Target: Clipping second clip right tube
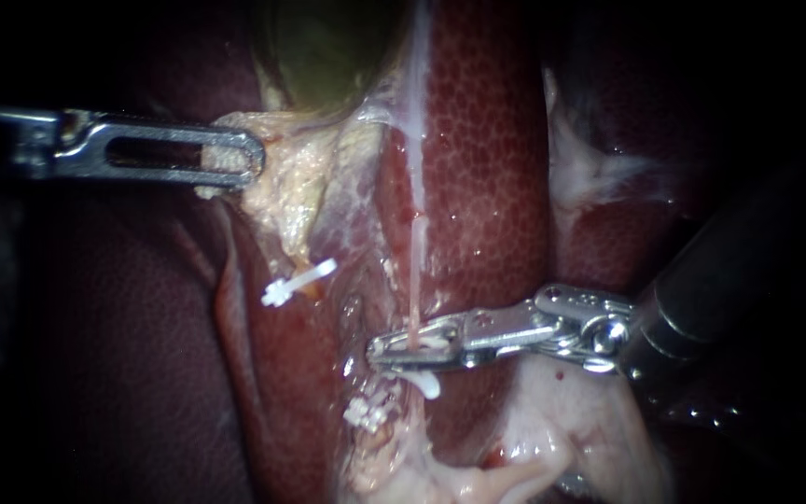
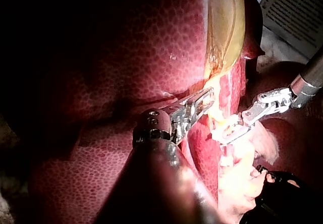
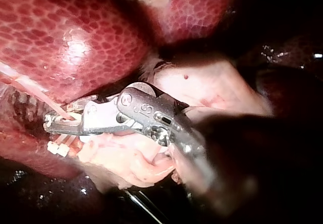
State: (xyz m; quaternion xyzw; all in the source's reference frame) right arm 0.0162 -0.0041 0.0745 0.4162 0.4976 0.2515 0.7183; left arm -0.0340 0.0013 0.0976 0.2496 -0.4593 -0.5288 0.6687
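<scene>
My left instrument [image 1: 246,159] comes in flat from the left, high up in the endoscope view. Its long jaw has a slot down the middle. Its jaws are clamped on a lump of pale yellow tissue [image 1: 284,191] just under the green gallbladder [image 1: 328,47].

My right instrument [image 1: 396,350] comes in from the right, lower down. Its dark shaft slopes down to a shiny silver joint. From there the jaws point left, almost flat. They sit close together with the right tube [image 1: 415,275] pinched between them. A little white shows inside the jaws, but I cannot tell what it is.

The right tube is a thin, pale pink string. It runs straight down over the dark red, spotty liver [image 1: 482,168] and goes into the jaws from above. It looks tight and straight.

A white clip [image 1: 427,384] sits just under the jaws, on the same line as the tube. A lumpy white clip [image 1: 366,412] lies lower down and a bit to the left. A third white clip [image 1: 298,282] sits well off to the left, below the pale yellow tissue.

In the right wrist view the pink tube comes slanting off the liver and slips in near the tips of the jaws. Small white bits lie just under the jaws there. Soft pink tissue [image 3: 126,158] lies under the instrument.

In the left wrist view the two instruments point at each other, tips near but apart.
</scene>
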